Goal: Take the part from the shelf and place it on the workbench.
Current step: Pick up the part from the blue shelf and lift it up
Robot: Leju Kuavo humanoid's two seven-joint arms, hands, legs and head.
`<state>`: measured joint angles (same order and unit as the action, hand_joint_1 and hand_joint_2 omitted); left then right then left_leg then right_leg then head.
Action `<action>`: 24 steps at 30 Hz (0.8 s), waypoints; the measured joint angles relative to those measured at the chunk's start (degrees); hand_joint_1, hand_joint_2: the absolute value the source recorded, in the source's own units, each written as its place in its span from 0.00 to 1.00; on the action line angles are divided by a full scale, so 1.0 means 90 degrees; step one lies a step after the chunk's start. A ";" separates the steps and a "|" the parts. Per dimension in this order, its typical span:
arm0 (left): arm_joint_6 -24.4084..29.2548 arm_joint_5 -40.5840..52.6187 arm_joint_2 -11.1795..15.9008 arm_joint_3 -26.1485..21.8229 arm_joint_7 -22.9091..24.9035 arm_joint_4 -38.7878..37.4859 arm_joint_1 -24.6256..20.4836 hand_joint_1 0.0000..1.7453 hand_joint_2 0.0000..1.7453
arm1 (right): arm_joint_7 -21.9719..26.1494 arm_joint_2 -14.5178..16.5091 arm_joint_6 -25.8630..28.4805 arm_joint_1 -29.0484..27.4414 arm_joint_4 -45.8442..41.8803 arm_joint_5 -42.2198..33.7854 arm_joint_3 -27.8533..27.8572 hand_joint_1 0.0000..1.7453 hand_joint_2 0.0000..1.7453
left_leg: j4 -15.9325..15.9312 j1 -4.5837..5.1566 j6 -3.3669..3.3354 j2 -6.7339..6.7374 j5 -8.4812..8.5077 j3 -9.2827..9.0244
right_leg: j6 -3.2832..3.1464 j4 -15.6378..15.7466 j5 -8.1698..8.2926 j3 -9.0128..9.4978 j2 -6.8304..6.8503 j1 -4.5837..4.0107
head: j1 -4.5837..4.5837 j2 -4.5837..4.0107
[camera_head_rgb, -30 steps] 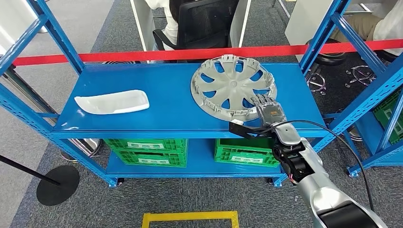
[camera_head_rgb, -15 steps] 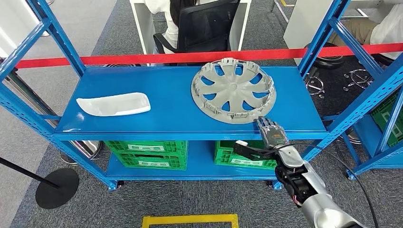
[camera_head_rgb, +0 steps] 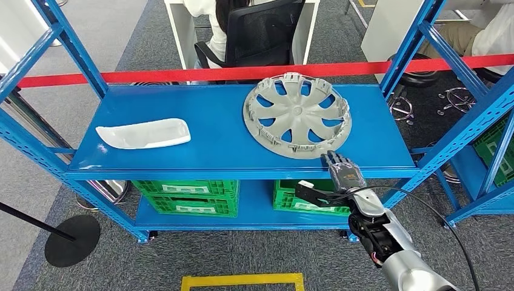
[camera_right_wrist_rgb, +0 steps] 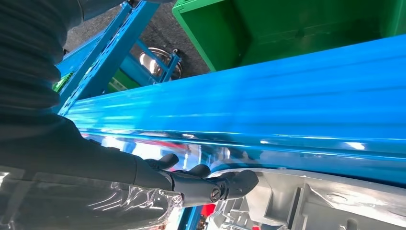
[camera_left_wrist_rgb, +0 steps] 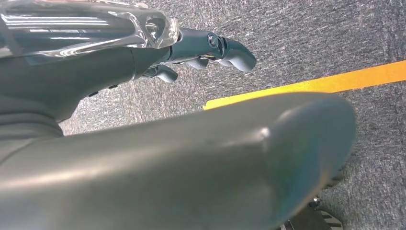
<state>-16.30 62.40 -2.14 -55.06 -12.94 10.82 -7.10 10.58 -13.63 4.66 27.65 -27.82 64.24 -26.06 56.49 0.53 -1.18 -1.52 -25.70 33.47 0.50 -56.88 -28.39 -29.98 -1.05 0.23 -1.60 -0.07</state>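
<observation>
Withdrawn from the wheel cover since a second ago, the right hand [camera_head_rgb: 343, 170] now sits at the front lip of the blue metal shelf [camera_head_rgb: 212, 142], where earlier it lay over the cover's near rim. Its dark fingers [camera_head_rgb: 335, 160] are extended and a little apart, their tips just short of the cover's edge; nothing is held. In the right wrist view the fingertips [camera_right_wrist_rgb: 239, 182] lie close beside the grey moulded rim, but contact cannot be confirmed.

Grey plastic wheel cover [camera_head_rgb: 297, 114]: round, spoked with cut-out openings, small clips standing around its rim. It lies flat on the upper deck of the shelf, toward the right-hand end.

White plastic part [camera_head_rgb: 144, 133]: elongated, shallow, with rounded corners, smooth and glossy, lying flat on the same deck, well apart from the wheel cover.

Green plastic crates [camera_head_rgb: 186, 193] sit on the lower deck. Red barrier tape [camera_head_rgb: 182, 73] runs across behind the shelf. Behind it, a black office chair [camera_head_rgb: 267, 30] with a person seated in it.

Left hand [camera_left_wrist_rgb: 201, 50]: hanging over grey carpet beside a yellow floor line [camera_left_wrist_rgb: 311, 85], smooth dark fingers curled loosely inward, holding nothing.
</observation>
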 joint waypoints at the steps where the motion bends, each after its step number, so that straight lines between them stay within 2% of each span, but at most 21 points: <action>1: 0.0001 -0.0001 0.0000 0.0000 0.0000 0.0000 0.0000 0.00 0.00 | 0.0001 0.0005 -0.0001 0.0000 0.0000 0.0000 0.0000 0.00 1.00 | 0.0000 0.0000 0.0000 0.0000 0.0000 0.0000 | 0.0000 0.0000 0.0000 0.0000 0.0000 0.0000 | 0.0001 0.0000; 4: 0.0001 -0.0003 -0.0001 0.0000 0.0000 0.0000 0.0000 0.00 0.00 | 0.0052 0.0033 -0.0016 0.0002 -0.0001 -0.0009 0.0001 0.00 1.00 | 0.0000 0.0000 0.0000 0.0001 0.0000 0.0000 | 0.0000 0.0000 0.0000 0.0003 0.0000 0.0000 | 0.0001 0.0000; 11: 0.0002 -0.0032 -0.0010 0.0000 -0.0036 0.0000 0.0000 0.00 0.00 | 0.0537 0.0189 -0.0116 0.0020 -0.0132 -0.0162 -0.0045 0.00 1.00 | 0.0000 0.0000 0.0000 0.0005 0.0000 0.0000 | 0.0000 -0.0001 0.0000 0.0003 -0.0003 0.0000 | -0.0001 0.0000; 24: 0.0002 -0.0032 -0.0029 0.0000 -0.0078 0.0000 0.0001 0.00 0.00 | 0.0611 0.0304 -0.0067 0.0009 -0.0347 -0.0221 -0.0251 0.00 1.00 | 0.0000 0.0001 0.0000 -0.0003 0.0000 0.0017 | 0.0002 -0.0001 -0.0002 -0.0010 0.0002 0.0002 | 0.0000 0.0000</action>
<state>-16.28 62.12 -2.40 -55.06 -13.64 10.82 -7.09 16.08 -10.90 4.05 27.73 -30.94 62.25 -28.32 56.49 0.54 -1.18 -1.54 -25.70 33.63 0.51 -56.89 -28.40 -30.07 -1.03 0.25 -1.60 -0.07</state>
